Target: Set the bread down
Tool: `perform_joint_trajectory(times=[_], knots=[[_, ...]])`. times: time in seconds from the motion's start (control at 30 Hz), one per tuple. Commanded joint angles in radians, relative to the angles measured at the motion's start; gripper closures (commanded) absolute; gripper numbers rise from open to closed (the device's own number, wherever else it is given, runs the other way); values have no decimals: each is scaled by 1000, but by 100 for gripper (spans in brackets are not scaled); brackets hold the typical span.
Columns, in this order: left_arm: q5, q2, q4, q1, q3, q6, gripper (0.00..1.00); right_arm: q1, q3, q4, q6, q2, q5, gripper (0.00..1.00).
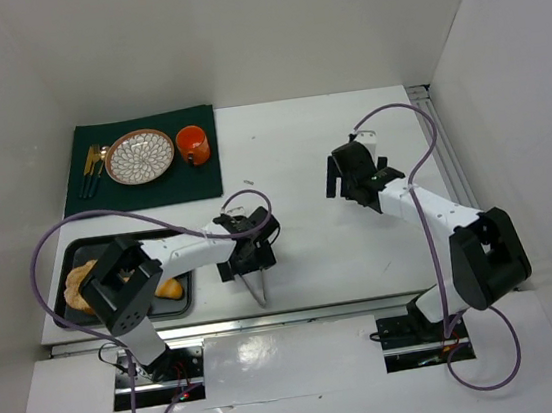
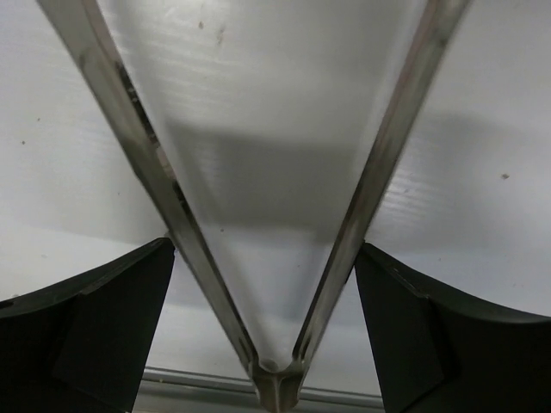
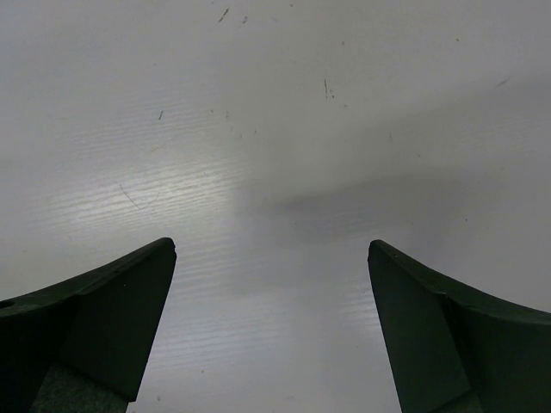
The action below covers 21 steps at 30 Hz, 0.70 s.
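Bread pieces (image 1: 84,280) lie in a black tray (image 1: 60,255) at the near left, partly hidden by my left arm. Metal tongs (image 1: 257,287) lie on the white table, their hinge toward the near edge. My left gripper (image 1: 250,262) is low over them. In the left wrist view the tongs (image 2: 164,189) spread in a V between my open fingers (image 2: 265,249), and each fingertip is at or against a tong arm. My right gripper (image 1: 346,186) is open and empty over bare table, as the right wrist view (image 3: 272,249) shows.
A patterned plate (image 1: 139,156), an orange cup (image 1: 193,144) and cutlery (image 1: 94,166) sit on a dark green mat (image 1: 187,182) at the far left. White walls enclose the table on three sides.
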State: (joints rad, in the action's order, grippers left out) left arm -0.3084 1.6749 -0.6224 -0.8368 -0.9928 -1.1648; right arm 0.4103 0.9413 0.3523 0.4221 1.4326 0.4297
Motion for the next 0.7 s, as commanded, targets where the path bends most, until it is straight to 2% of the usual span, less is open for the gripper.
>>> perform_joint_trajectory(times=[0.0,0.07,0.2,0.23,0.37,0.5,0.57,0.67], knots=[[-38,40,-16,-4,-47,-33,1,-7,-1,-33,-3,-40,-5,0],[-57,51,-16,-4,-47,-44,3,-7,-10,-33,-3,-40,-5,0],[-67,26,-25,-4,-56,-53,20,-7,-19,-42,-16,-49,-5,0],[-80,-4,-36,-4,-56,-53,28,-7,-19,-42,-16,-49,-5,0],[-144,-92,-60,-4,-46,-30,43,-7,-19,-53,-16,-49,-5,0],[-196,-237,-112,-4,-37,65,62,-16,-19,-53,-16,-49,-14,0],[-210,-311,-155,-4,-61,100,66,-25,-19,-53,-16,-40,-14,0],[-210,-381,-308,40,-130,137,70,-25,-19,-53,-16,-40,-25,0]])
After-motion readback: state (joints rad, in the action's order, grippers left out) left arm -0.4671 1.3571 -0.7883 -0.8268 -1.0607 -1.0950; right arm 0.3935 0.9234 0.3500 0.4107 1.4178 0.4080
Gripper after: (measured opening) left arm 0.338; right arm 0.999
